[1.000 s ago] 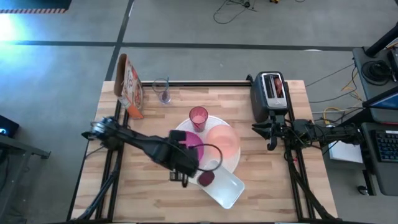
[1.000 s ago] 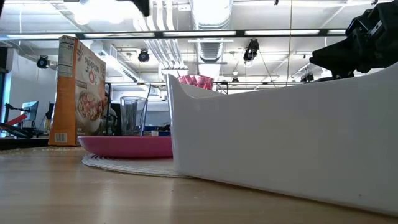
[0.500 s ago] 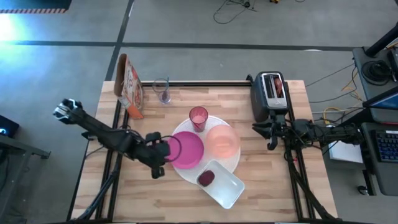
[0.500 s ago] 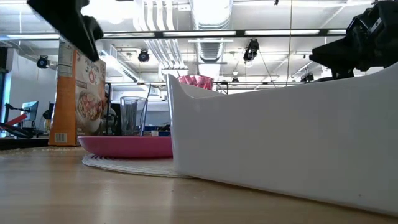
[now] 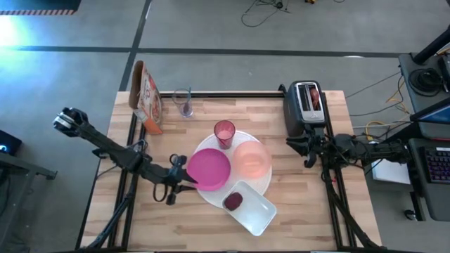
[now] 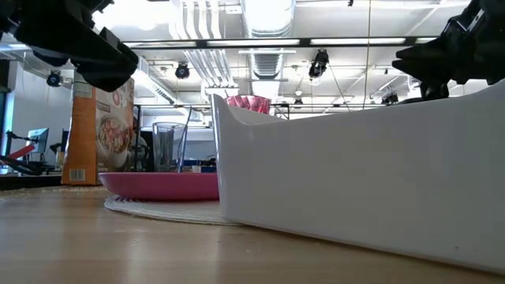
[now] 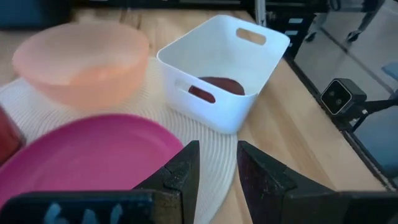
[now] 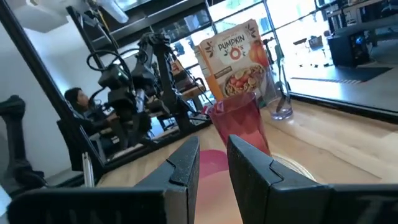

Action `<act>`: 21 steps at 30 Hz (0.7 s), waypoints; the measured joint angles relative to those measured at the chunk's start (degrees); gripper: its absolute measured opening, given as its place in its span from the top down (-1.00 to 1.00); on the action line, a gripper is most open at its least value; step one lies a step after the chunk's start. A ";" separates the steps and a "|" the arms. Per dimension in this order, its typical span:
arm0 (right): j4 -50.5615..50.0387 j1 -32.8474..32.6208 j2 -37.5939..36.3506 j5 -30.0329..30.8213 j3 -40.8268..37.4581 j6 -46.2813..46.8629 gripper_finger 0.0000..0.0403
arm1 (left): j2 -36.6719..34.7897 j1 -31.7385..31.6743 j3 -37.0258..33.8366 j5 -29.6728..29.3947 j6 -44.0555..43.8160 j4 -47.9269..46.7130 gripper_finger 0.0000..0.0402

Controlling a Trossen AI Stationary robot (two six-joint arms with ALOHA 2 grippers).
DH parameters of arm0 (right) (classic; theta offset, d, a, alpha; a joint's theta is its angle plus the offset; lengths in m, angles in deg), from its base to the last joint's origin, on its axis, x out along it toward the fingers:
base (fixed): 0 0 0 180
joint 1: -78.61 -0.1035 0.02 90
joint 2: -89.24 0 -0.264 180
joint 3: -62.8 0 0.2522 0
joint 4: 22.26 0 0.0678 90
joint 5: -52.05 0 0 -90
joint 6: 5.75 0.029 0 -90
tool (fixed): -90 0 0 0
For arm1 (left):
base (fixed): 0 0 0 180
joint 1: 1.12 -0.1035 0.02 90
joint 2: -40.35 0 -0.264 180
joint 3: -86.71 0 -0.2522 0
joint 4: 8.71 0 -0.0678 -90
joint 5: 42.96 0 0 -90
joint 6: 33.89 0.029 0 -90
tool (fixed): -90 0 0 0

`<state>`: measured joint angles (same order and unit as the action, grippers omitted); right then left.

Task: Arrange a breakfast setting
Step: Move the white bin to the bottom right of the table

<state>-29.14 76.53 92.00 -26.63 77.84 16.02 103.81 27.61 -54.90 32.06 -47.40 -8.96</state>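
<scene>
The big white plate (image 5: 261,184) lies mid-table. On it rest the magenta plate (image 5: 209,169) and the pale pink bowl (image 5: 252,159), and the pink tumbler (image 5: 224,133) stands at its far edge. The dark red fruit (image 5: 233,201) lies in a white bin (image 5: 256,214) at the plate's near side. The clear glass (image 5: 183,102) stands at the far left. My left gripper (image 5: 184,177) hovers part open at the magenta plate's left edge, pointing at the bin (image 7: 217,74). My right gripper (image 5: 299,149) waits part open at the table's right edge. The spoon stands in the clear glass and the bagel sits in the toaster.
A cereal box (image 5: 148,98) stands at the far left corner beside the glass. A toaster (image 5: 306,105) stands at the far right. In the low view the white bin's wall (image 6: 355,181) fills the right half. Bare wood shows along the near left.
My left gripper has drawn back from above the magenta plate and the bin toward the table's left edge, and now stands at the plate's left rim. The plates, bowl, tumbler, bin and fruit have stayed where they were.
</scene>
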 joint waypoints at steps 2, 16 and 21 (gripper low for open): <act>0.80 0.00 0.04 2.17 0.00 -1.02 0.64 | 0.43 0.00 -1.07 0.02 0.90 2.30 0.55; 6.60 -0.02 4.41 3.70 0.13 14.24 0.64 | 3.56 -0.02 -0.37 3.62 0.83 3.29 0.55; 6.29 -0.02 10.88 3.70 3.18 15.17 0.64 | 3.25 -0.06 -0.79 3.69 0.89 3.19 0.55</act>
<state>-22.84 76.50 102.89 -22.93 81.02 31.19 107.06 27.55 -55.69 35.75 -46.51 -5.78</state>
